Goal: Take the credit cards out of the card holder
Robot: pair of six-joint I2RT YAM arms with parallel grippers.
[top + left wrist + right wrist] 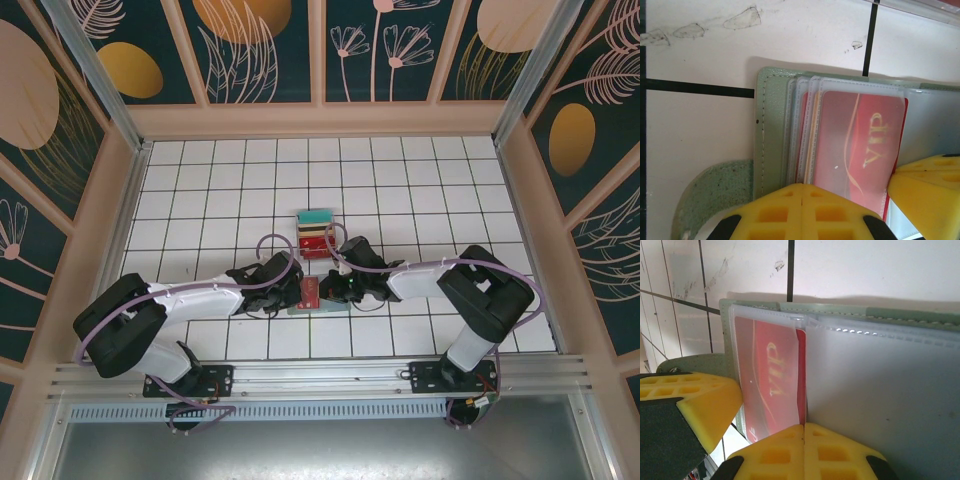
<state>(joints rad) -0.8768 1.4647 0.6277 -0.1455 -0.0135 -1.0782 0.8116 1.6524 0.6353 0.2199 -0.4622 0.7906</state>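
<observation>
Left claw [802, 195] and right claw [803, 432], each with fingers pressed together, sit at the near edge of the open holder [771, 135] on the counter [695, 130], a red card [860, 145] in its clear sleeve [840, 86], a tray [299, 236] beyond.

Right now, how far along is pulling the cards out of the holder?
Done: card holder lies open, clear sleeves fanned. In hand: left pincer and right pincer are both shut at its edge, the right one beside the exposed edge of the red VIP card. To do: that card sits in its sleeve, an orange-edged card behind it.
</observation>
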